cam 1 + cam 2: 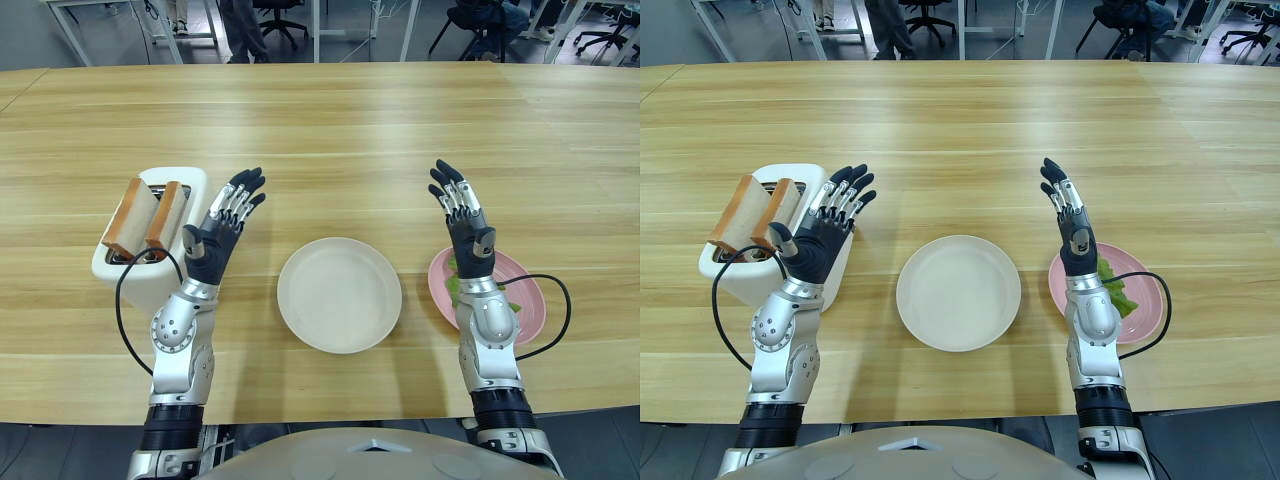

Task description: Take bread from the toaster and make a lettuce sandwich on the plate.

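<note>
Left eye view shows a plate [340,296] on a wooden table [350,130], office chairs [283,12] behind.

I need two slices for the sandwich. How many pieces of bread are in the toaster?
2. Both stand upright in the toaster, side by side: the left slice in the outer slot, the right slice in the slot nearer the left hand. No more seem hidden.
</note>
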Robot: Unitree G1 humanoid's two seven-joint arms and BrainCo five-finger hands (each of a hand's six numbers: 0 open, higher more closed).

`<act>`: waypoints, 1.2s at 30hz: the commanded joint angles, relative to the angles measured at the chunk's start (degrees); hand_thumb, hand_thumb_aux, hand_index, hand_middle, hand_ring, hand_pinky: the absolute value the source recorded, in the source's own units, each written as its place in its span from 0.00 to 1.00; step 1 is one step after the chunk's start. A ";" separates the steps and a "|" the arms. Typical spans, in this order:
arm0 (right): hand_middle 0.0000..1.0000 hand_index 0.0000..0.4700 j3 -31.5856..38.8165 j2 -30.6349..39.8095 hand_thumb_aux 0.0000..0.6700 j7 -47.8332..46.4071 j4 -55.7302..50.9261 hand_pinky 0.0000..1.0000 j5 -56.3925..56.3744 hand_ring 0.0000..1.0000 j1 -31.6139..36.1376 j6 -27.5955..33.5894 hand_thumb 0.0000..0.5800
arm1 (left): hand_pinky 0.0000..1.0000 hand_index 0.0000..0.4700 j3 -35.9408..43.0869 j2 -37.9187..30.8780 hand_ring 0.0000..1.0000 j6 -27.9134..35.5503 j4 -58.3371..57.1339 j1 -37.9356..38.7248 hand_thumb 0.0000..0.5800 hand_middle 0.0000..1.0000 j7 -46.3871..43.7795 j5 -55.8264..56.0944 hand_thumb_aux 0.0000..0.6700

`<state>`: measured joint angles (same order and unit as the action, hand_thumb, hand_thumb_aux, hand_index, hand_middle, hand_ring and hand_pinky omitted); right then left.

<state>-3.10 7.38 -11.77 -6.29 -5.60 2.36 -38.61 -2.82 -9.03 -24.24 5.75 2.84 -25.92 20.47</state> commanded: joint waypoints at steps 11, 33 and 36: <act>0.00 0.00 -3.93 2.24 0.00 5.98 13.77 0.00 3.45 0.00 -4.36 16.71 0.00 | 0.00 0.00 -13.65 -6.29 0.00 21.41 33.47 4.45 0.00 0.00 18.42 -9.33 0.00; 0.00 0.00 -15.31 16.65 0.00 8.42 28.09 0.00 22.82 0.00 -20.60 25.69 0.00 | 0.00 0.00 -12.40 -33.72 0.00 48.29 15.40 8.27 0.00 0.00 13.42 -67.42 0.00; 0.00 0.00 -16.00 17.21 0.00 8.52 27.65 0.00 23.64 0.00 -21.76 25.06 0.00 | 0.00 0.00 -11.57 -33.97 0.00 49.01 14.54 7.97 0.00 0.00 12.43 -68.72 0.00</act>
<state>-18.36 23.96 -3.20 21.92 17.06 -18.71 -13.10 -15.65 -42.13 24.07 21.39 11.13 -12.25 -47.15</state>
